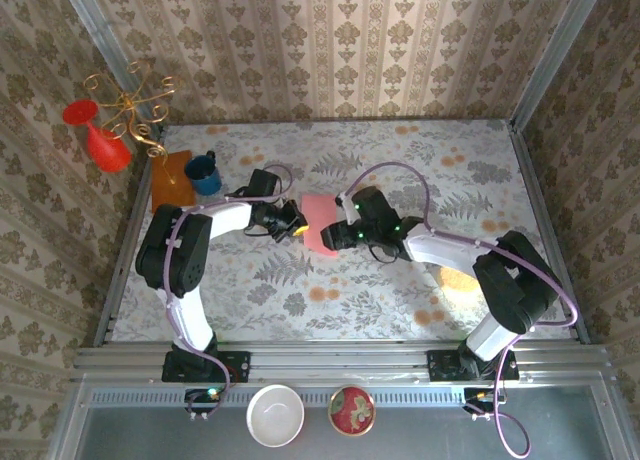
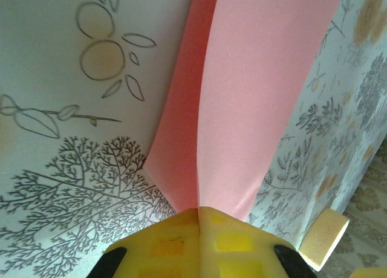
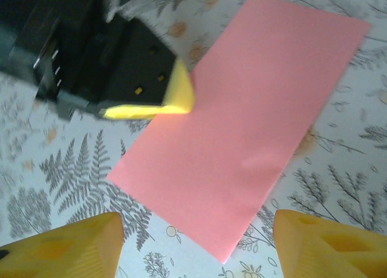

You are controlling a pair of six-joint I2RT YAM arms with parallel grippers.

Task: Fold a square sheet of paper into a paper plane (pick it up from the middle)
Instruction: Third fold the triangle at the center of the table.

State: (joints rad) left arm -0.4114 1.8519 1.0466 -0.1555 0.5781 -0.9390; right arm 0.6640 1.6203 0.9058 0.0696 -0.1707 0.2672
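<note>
The salmon-pink square sheet of paper (image 1: 322, 223) lies mid-table, folded in half into a long rectangle (image 3: 242, 121). My left gripper (image 1: 296, 227) is at its left long edge. In the left wrist view its yellow pads (image 2: 175, 245) press together on the sheet (image 2: 260, 96), and two layers spread away from the pinch (image 2: 199, 213). My right gripper (image 1: 338, 235) hovers over the near right end of the sheet. Its yellow fingertips (image 3: 91, 242) stand wide apart with nothing between them (image 3: 196, 235). The left gripper's pads (image 3: 175, 100) also show there on the paper's edge. The paper plane is out of view.
A blue mug (image 1: 205, 174) and an orange-brown board (image 1: 170, 180) sit at the back left, with a red vase (image 1: 100, 140) and a gold stand (image 1: 130, 105) beyond them. A yellowish patch of light lies right of centre. Two bowls (image 1: 276, 415) (image 1: 352, 410) sit below the front rail.
</note>
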